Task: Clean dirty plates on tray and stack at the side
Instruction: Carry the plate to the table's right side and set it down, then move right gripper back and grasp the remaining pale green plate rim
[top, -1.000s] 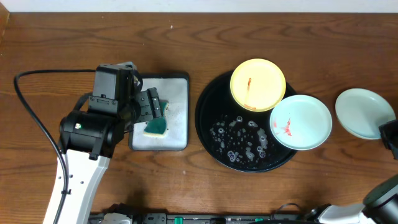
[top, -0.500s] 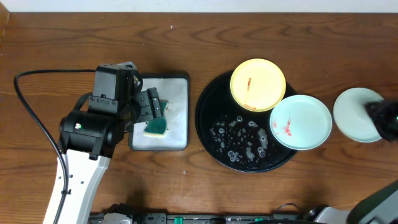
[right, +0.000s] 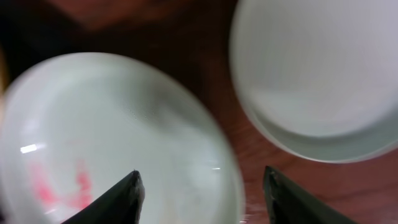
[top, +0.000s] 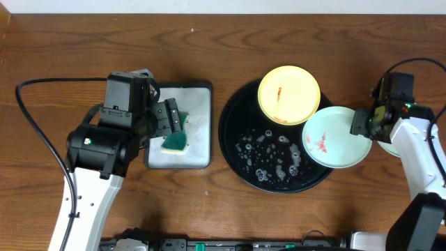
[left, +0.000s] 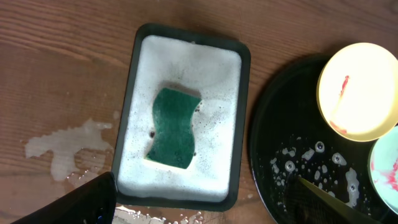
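The red-smeared mint plate (top: 336,137) is lying over the black tray's (top: 233,150) right rim, the yellow plate (top: 289,94) is lying over its far rim, and a clean mint plate (right: 311,74) is sitting on the table (top: 83,42) just to the right. I am holding my right gripper (right: 202,193) over the smeared plate's right edge, fingers apart and empty. My left gripper (top: 169,120) is hanging open and empty above the sponge (left: 174,127).

We see a green wavy-edged sponge (left: 174,127) lying flat in the middle of a rectangular black-rimmed tray (left: 126,115) filled with white foam. Right of it sits a large round black tray (left: 273,124) dotted with suds. It carries a pale yellow round plate (left: 360,93) with a red smear, and a pale mint plate (left: 387,174) peeks in at the frame edge. The fingers of our left gripper (left: 205,180) stand wide apart. A soapy puddle (left: 59,149) wets the brown wooden table (left: 62,62).
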Robot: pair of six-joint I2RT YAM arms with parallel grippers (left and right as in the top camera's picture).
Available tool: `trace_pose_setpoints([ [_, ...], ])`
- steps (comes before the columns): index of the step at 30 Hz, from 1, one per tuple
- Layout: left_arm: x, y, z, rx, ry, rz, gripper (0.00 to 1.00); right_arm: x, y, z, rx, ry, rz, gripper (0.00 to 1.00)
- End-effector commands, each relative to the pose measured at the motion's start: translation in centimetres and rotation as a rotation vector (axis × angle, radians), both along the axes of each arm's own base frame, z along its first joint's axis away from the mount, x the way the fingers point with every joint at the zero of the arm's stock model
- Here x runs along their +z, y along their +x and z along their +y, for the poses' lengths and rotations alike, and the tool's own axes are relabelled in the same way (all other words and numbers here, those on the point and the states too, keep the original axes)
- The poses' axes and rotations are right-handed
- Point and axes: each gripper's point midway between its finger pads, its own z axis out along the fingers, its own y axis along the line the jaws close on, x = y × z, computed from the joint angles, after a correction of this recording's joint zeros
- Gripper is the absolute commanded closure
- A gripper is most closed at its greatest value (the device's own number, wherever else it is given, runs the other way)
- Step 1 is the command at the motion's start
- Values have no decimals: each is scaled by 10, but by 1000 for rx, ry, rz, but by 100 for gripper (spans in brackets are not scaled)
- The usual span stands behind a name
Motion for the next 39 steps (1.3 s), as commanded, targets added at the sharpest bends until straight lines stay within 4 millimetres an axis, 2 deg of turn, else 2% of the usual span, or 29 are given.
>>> trace_pose_setpoints([
  [1,8,2,0,-2,-1,-19,14,3,-5,-21,-32,-129,22,46],
  [3,8,2,0,-2,0,-19,14,2,-6,-22,-34,-128,28,49],
  [9,8,2,0,-2,0,-19,14,-22,-18,-16,-70,-56,36,55],
  [13,8,2,0,-2,0,-19,14,-35,-25,-13,-100,-34,43,63],
  [15,8,2,0,-2,0,-19,14,-39,-28,-11,-103,-24,47,73],
  [16,8,2,0,-2,0,-19,14,-41,-29,-10,-100,-17,49,83],
  [17,8,2,0,-2,0,-19,14,-41,-30,-9,-99,-13,51,99],
  [21,8,2,0,-2,-1,-19,14,-34,-37,-5,-93,7,69,99],
  [26,8,2,0,-2,0,-19,14,-3,-42,6,-70,36,31,99],
  [31,8,2,0,-2,-1,-19,14,27,-49,36,-2,138,-46,99],
  [33,8,2,0,-2,-1,-19,14,32,-51,53,38,197,-58,99],
  [36,8,2,0,-2,0,-19,14,31,-53,93,133,343,-48,99],
  [39,8,2,0,-2,0,-19,14,16,-61,124,161,422,-4,99],
])
